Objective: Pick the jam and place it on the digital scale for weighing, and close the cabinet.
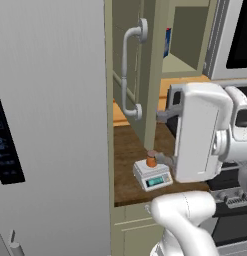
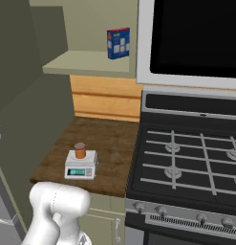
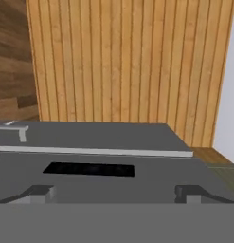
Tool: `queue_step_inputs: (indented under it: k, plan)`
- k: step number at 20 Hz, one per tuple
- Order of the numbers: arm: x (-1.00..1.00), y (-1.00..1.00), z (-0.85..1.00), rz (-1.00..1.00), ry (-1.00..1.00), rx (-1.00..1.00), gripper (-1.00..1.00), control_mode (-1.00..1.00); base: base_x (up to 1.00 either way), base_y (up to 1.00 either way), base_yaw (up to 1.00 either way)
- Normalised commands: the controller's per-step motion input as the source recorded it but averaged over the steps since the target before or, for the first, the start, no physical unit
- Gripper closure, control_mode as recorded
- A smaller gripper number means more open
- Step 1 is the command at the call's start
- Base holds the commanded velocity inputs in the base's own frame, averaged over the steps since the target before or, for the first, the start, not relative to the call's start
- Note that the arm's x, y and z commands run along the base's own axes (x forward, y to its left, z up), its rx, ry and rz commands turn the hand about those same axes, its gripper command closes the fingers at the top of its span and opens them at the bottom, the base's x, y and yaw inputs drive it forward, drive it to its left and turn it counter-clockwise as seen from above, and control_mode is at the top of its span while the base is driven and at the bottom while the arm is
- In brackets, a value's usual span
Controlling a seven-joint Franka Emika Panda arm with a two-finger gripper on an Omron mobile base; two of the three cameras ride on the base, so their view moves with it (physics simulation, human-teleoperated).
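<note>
Left of the pincer (image 3: 116, 192), stands open: cabinet (image 1: 150, 75), door edge-on, handle (image 1: 127, 70) facing out. Below on the bench (image 2: 114, 143), sits digital scale (image 2: 81, 165), carrying jam (image 2: 80, 150) upright, released. Pincer fingers apart, gripping nothing, aimed over the stove back panel. Risk judged: swinging toward the door could sweep low, knocking jam off.

jam (image 2: 80, 150): orange, brownish lid | digital scale (image 2: 81, 165): white-grey, teal display | cabinet (image 1: 145, 65): olive-beige, light-grey handle | box (image 2: 118, 43): blue, perhaps red-edged | my fingertips (image 3: 42, 192): dark grey | backsplash (image 3: 128, 61): striped honey wood
</note>
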Motion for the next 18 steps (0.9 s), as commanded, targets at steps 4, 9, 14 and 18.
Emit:
queue_step_inputs:
  k: [4,9,14,18]
  plan:
    - [0.6,0.03,-0.1,0.0,0.0,0.0,-1.0,-1.0,0.0,0.0,0.0]
    - [0.37,0.03,-0.13,-0.03,0.0,0.0,-1.0,-1.0,0.0,0.0,0.0]
    - [0.04,0.27,-0.06,-0.08,0.0,-0.02,-1.0,-1.0,0.0,0.0,0.0]
    - [0.26,0.01,-0.02,-0.17,0.0,-0.04,-1.0,-1.0,0.0,0.0,0.0]
